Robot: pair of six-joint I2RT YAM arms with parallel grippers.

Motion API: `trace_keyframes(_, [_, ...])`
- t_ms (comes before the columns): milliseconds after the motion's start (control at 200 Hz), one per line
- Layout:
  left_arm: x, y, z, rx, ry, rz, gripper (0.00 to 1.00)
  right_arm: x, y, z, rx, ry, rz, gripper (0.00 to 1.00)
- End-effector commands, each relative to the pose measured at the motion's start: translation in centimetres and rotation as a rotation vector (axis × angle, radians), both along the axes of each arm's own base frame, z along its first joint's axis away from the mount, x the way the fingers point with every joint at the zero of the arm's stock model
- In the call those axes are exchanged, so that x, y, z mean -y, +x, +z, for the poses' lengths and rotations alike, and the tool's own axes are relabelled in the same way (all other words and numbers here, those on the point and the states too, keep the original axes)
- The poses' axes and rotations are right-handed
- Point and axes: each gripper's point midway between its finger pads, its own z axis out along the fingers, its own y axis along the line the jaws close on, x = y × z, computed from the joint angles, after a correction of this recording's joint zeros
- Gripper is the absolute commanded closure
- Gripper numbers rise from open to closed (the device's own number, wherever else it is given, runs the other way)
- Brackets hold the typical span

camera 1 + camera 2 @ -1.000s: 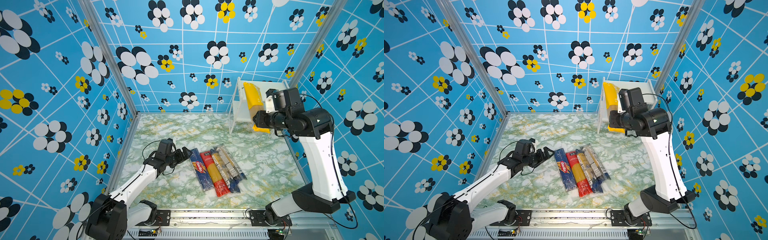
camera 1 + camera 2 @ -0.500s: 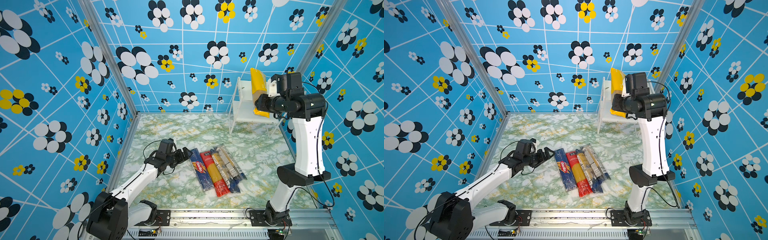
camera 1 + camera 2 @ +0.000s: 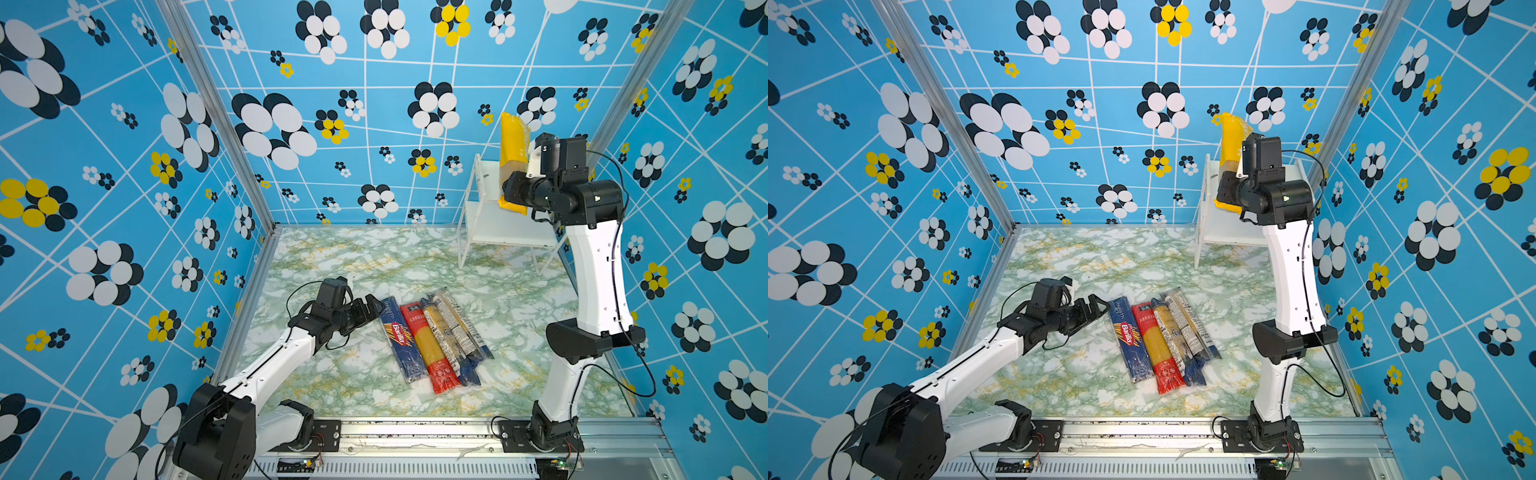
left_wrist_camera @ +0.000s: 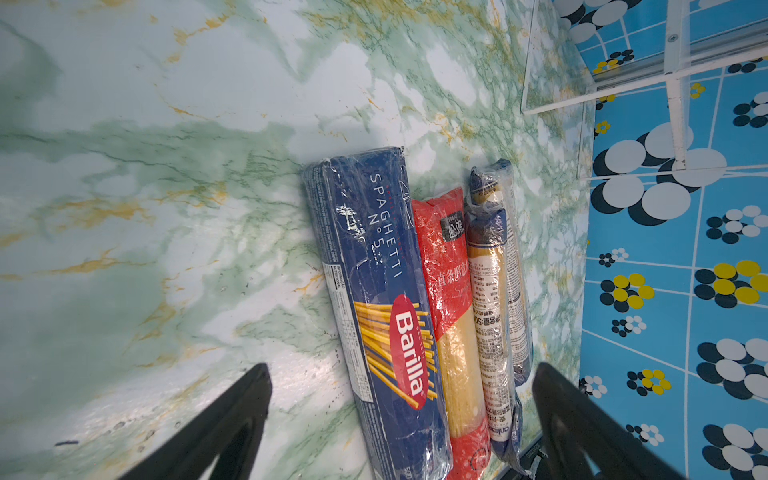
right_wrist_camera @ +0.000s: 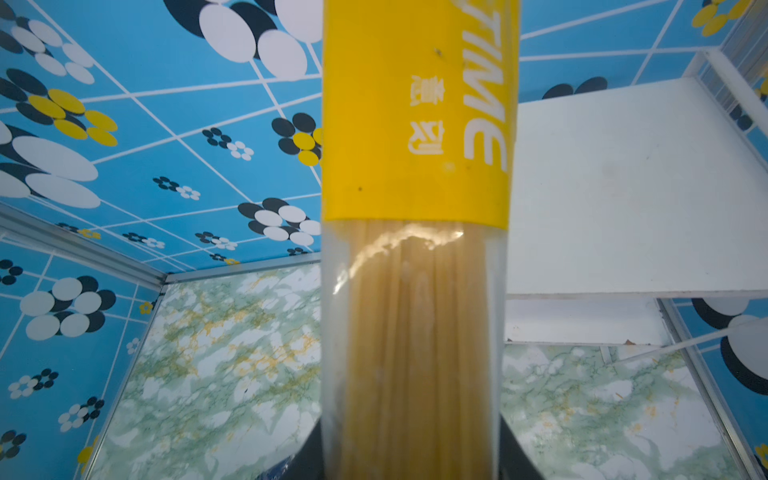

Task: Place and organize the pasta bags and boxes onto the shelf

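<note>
Left claw gapes wide, empty, just beside the Barilla box. That box, the red pack and two clear packs lie side by side on the table, unshelved. Far back, right claw clamps the yellow pack upright at the shelf; likely none placed yet.

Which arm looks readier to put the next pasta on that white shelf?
Right. The right tool grips the yellow spaghetti pack, raised close to the shelf. The left tool is open and empty, low beside the Barilla pack.
</note>
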Motion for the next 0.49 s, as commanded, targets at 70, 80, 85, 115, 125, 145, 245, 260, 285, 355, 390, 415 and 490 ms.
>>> trace_keyframes(70, [0.3, 0.0, 0.7, 0.017, 0.011, -0.026, 0.01, 0.5, 2.9, 6.7, 0.298, 0.014, -0.053, 1.0])
trace_keyframes(80, [0.3, 0.0, 0.7, 0.016, 0.01, -0.027, 0.01, 0.5, 3.0, 6.7, 0.299, 0.013, -0.053, 1.0])
trace_keyframes(85, [0.3, 0.0, 0.8, 0.017, 0.01, -0.026, 0.01, 0.5, 3.1, 6.7, 0.301, 0.012, -0.053, 1.0])
trace_keyframes(115, [0.3, 0.0, 0.7, 0.015, 0.01, -0.027, 0.01, 0.5, 3.4, 6.7, 0.308, 0.009, -0.056, 1.0])
trace_keyframes(125, [0.3, 0.0, 0.7, 0.015, 0.01, -0.027, 0.01, 0.5, 3.5, 6.7, 0.31, 0.007, -0.057, 1.0])
trace_keyframes(145, [0.4, 0.0, 0.7, 0.016, 0.01, -0.028, 0.01, 0.5, 3.8, 6.6, 0.312, 0.004, -0.063, 1.0])
trace_keyframes(245, [0.3, -0.1, 0.7, 0.017, 0.011, -0.026, 0.01, 1.0, 4.7, 6.3, 0.319, -0.017, -0.096, 1.0])
trace_keyframes(260, [0.3, -0.1, 0.7, 0.016, 0.011, -0.026, 0.01, 1.0, 4.8, 6.2, 0.319, -0.019, -0.097, 1.0])
trace_keyframes(285, [0.3, -0.1, 0.7, 0.017, 0.012, -0.025, 0.01, 1.0, 5.0, 6.0, 0.316, -0.025, -0.1, 1.0])
trace_keyframes(355, [0.2, -0.2, 0.7, 0.018, 0.013, -0.024, 0.01, 1.1, 5.4, 5.6, 0.307, -0.03, -0.105, 1.0])
trace_keyframes(390, [0.2, -0.2, 0.6, 0.016, 0.014, -0.023, 0.01, 1.1, 5.6, 5.3, 0.301, -0.034, -0.107, 1.0])
trace_keyframes(415, [0.1, -0.3, 0.6, 0.016, 0.014, -0.023, 0.01, 1.2, 5.7, 5.0, 0.295, -0.04, -0.109, 1.0])
trace_keyframes(490, [0.1, -0.3, 0.6, 0.016, 0.017, -0.023, 0.01, 1.2, 6.0, 4.5, 0.28, -0.056, -0.107, 1.0])
